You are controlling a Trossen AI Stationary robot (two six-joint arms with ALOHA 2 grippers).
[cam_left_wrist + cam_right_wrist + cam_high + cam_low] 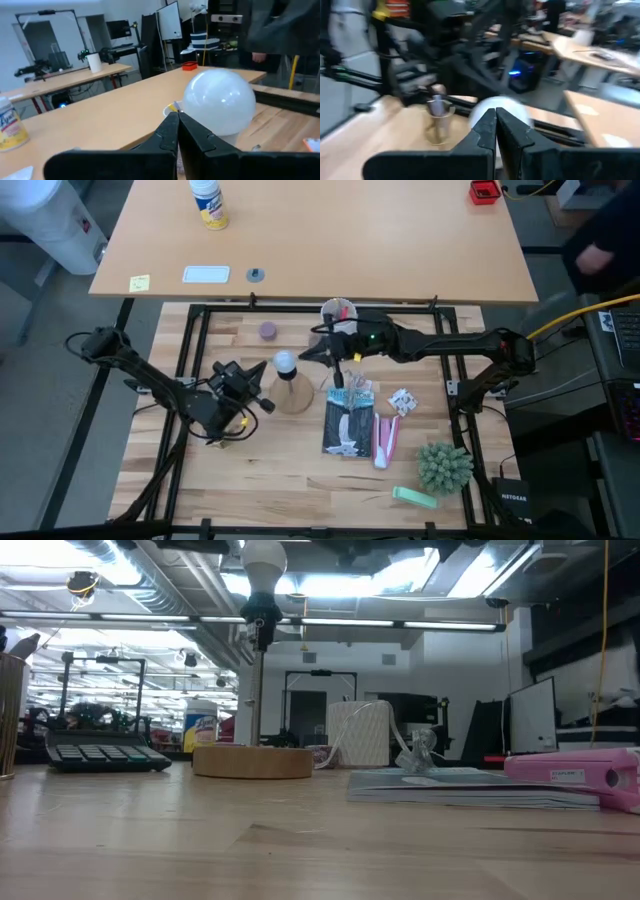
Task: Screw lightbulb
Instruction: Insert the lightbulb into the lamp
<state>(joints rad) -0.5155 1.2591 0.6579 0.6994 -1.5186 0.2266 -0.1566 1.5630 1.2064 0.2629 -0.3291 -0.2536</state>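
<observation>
The white frosted lightbulb [285, 362] [264, 560] sits upright on the black socket post [260, 635] of a round wooden disc stand [292, 395] [253, 761] near the table's middle. My left gripper [262, 380] [176, 125] is shut just left of the bulb [220, 107], level with it. My right gripper [304, 356] [495, 120] is shut just right of the bulb [502, 111], also level. Neither has anything between its fingers.
A white cup with red items [338, 310] stands behind the bulb and a purple disc [268, 331] to its far left. To the right lie a dark pack [348, 425], a pink item [386, 438], a wrapper [402, 401] and a green spiky plant [444, 467].
</observation>
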